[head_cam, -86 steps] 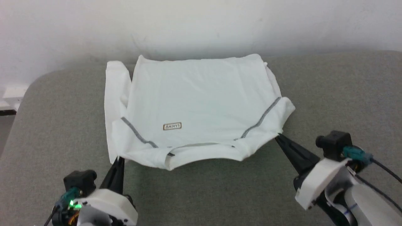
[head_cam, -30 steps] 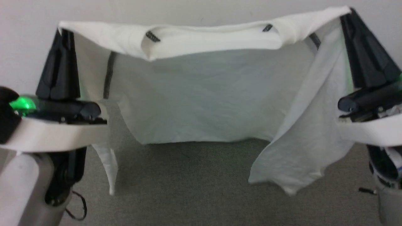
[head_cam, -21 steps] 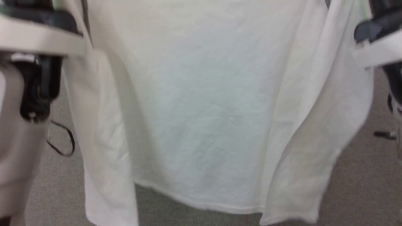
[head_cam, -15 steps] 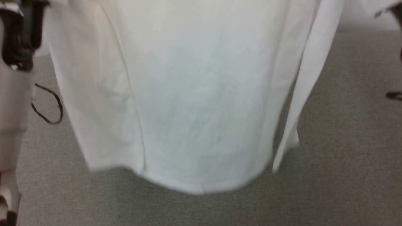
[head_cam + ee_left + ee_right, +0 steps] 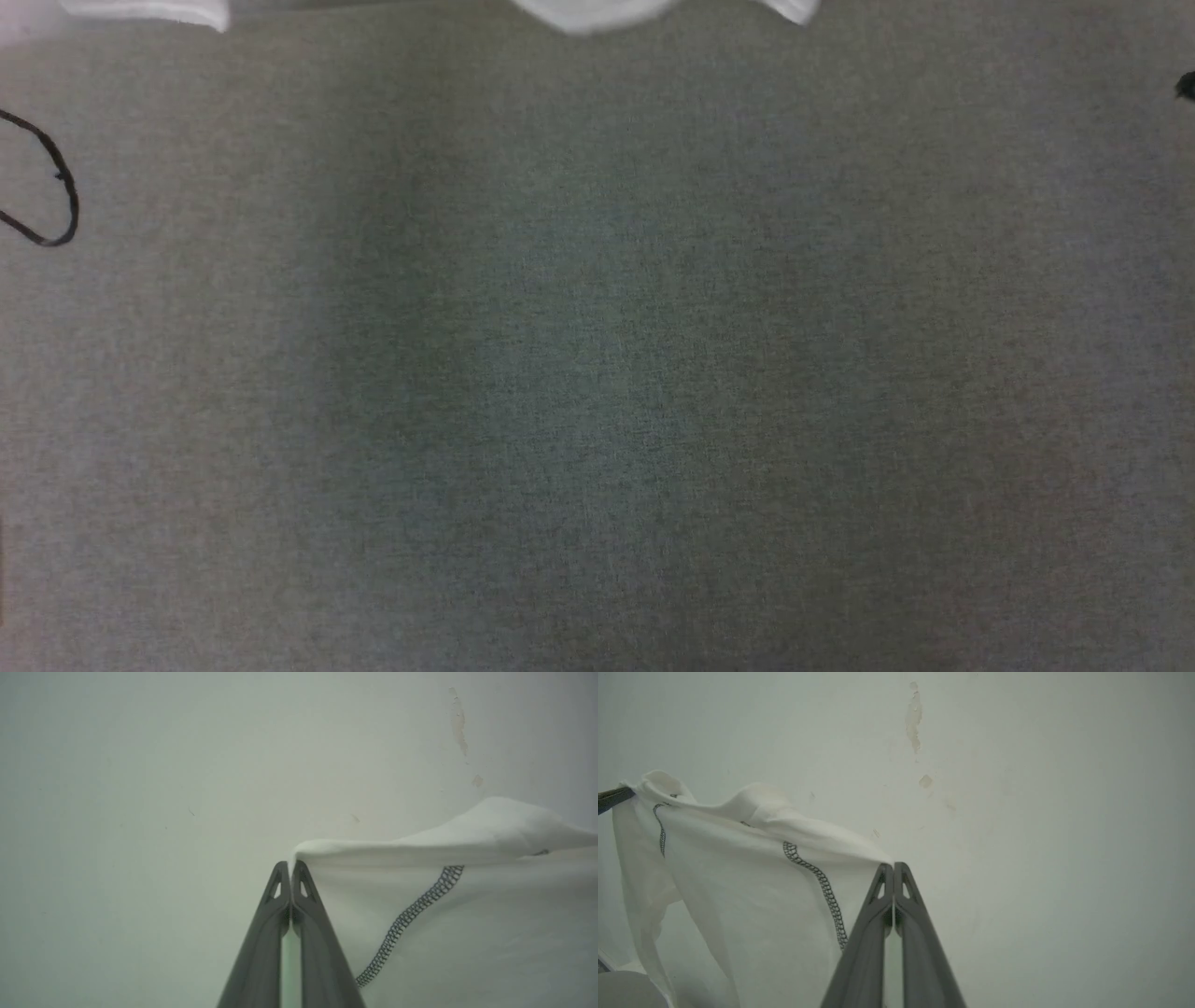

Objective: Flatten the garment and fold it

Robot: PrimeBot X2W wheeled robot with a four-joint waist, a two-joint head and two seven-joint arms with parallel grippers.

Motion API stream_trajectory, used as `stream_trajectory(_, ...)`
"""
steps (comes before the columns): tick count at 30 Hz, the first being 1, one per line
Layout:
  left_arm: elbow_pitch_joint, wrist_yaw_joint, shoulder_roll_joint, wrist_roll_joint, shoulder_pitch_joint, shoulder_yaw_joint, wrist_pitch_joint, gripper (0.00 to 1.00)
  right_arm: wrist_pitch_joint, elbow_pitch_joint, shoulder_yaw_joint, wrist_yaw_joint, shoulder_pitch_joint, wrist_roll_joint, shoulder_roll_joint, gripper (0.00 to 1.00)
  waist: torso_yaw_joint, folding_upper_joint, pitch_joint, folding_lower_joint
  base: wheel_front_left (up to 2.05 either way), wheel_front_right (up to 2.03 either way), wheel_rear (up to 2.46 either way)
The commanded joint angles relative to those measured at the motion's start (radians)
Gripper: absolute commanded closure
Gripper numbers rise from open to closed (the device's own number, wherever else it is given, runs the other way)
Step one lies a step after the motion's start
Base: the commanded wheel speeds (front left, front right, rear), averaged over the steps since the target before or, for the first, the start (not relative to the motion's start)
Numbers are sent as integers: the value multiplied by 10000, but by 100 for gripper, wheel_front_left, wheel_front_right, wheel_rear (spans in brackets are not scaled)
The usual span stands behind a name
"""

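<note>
The garment is a white thin shirt with a dark zigzag seam, held up in the air in front of a pale wall. My left gripper is shut on one top corner of it, the cloth stretching off to the right in the left wrist view. In the right wrist view my right gripper is shut on the opposite top corner of the garment, which hangs down to the left. In the head view only the lowest hem of the garment shows along the top edge, above the grey surface.
A thin black cable loop hangs at the left of the head view. The pale wall behind the shirt has a few chipped patches. The other arm's fingertip shows at the far left edge of the right wrist view.
The shirt, lying on the grey surface and gripped at its near corners earlier, has been lifted high. It has moved up out of the head view, leaving only its hem at the top.
</note>
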Motion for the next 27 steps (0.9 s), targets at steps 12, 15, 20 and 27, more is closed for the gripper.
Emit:
stream_trajectory(12, 1456, -707, -1071, -531, 1862, 899, -258, 100, -930, 2472, 1748, -25, 1412, 1350, 312, 100, 259, 0, 614, -2, 0, 0, 0)
stream_trajectory(15, 1312, -856, -1385, -569, 2898, 1302, -259, 100, -1144, 2742, 2153, -25, 2151, 1676, 309, 100, 376, 0, 430, -2, 0, 0, 0)
stream_trajectory(20, 431, -989, -1805, -360, 5283, 2127, -260, 100, -1489, 2659, 2711, -25, 3874, 2201, 181, 100, 506, 0, -325, -2, 0, 0, 0)
stream_trajectory(27, -1534, -1052, -2447, 147, 9413, 2678, -261, 100, -1888, 1123, 2979, -25, 6650, 2576, -478, 100, 486, 0, -1880, -2, 0, 0, 0)
